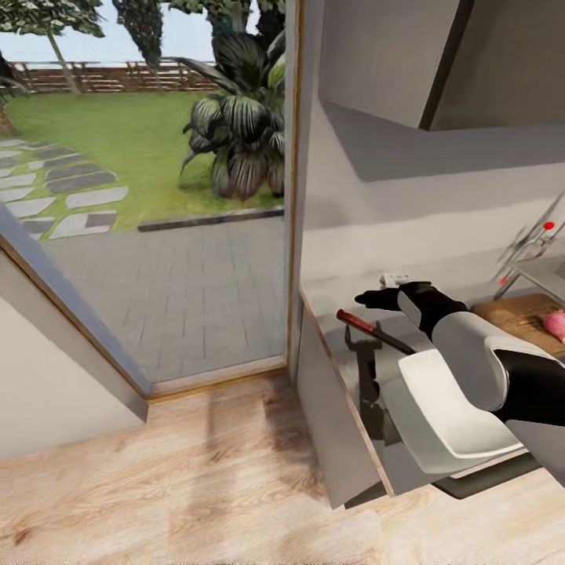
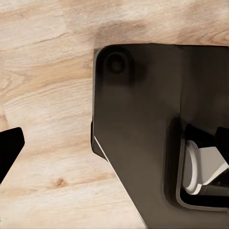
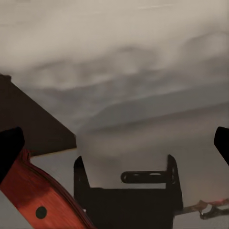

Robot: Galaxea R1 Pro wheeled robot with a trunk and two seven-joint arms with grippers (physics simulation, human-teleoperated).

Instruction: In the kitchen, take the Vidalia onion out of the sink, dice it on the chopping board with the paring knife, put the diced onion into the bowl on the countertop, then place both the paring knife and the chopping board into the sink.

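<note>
The paring knife (image 1: 369, 329), red-handled with a dark blade, lies on the grey countertop (image 1: 345, 369) near its left end. My right gripper (image 1: 378, 299) hovers just above and behind it, open; in the right wrist view the red handle (image 3: 40, 200) passes by one fingertip (image 3: 9, 148) of the wide-spread right gripper (image 3: 114, 143). The white bowl (image 1: 451, 416) sits at the counter's front edge under my right forearm. At the far right the pink Vidalia onion (image 1: 555, 324) rests on the chopping board (image 1: 518, 314), with a raised grey rack behind. The left gripper (image 2: 114, 143) hangs open over the floor.
A metal rack (image 1: 534, 239) with red tips stands behind the board. A wall cabinet (image 1: 408, 55) hangs overhead and a wall socket (image 1: 395, 278) is behind my gripper. A glass door (image 1: 157, 196) to the garden lies left; my dark base (image 2: 138, 133) stands on the wood floor (image 1: 180, 486).
</note>
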